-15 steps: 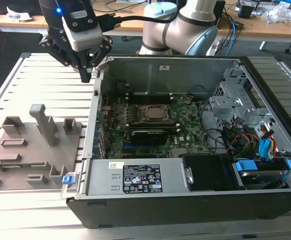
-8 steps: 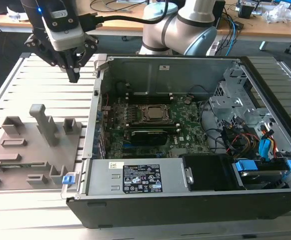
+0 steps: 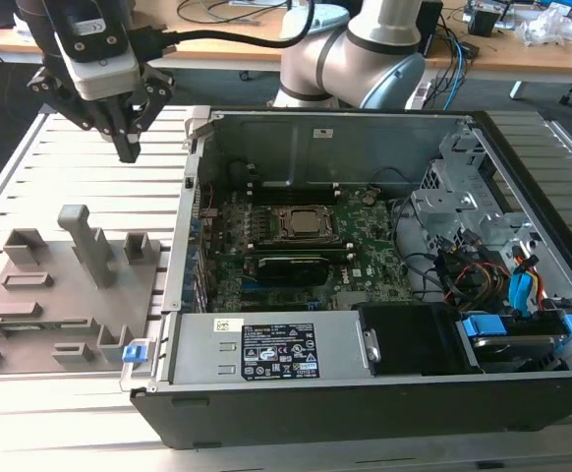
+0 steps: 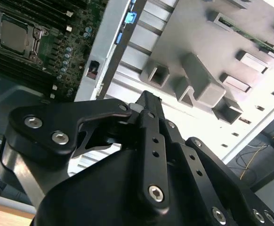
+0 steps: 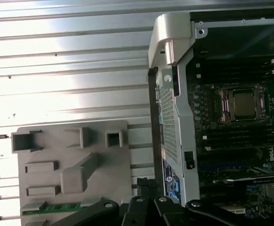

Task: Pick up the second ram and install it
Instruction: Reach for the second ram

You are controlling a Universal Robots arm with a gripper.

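Note:
The second ram (image 5: pixel 57 207) is a thin green stick lying in a slot at the edge of the grey holder block (image 5: pixel 71 155); in the second wrist view the ram (image 4: pixel 244 31) sits in the block's (image 4: pixel 198 52) far slot. My gripper (image 3: pixel 129 149) hangs above the slatted table, behind the holder block (image 3: pixel 65 285) and beside the open computer case's (image 3: pixel 190 197) left wall. Its black fingers (image 4: pixel 149 101) are shut together with nothing between them. The ram is well apart from the gripper. Inside the case the motherboard (image 3: pixel 296 241) shows its processor socket and dark memory slots.
A power supply box (image 3: pixel 266 349) spans the case's front. Drive cages and cables (image 3: pixel 483 265) fill the exterior view's right side. A black card (image 3: pixel 291 267) sits below the socket. The holder block has several raised posts (image 3: pixel 89 241). Desks stand behind.

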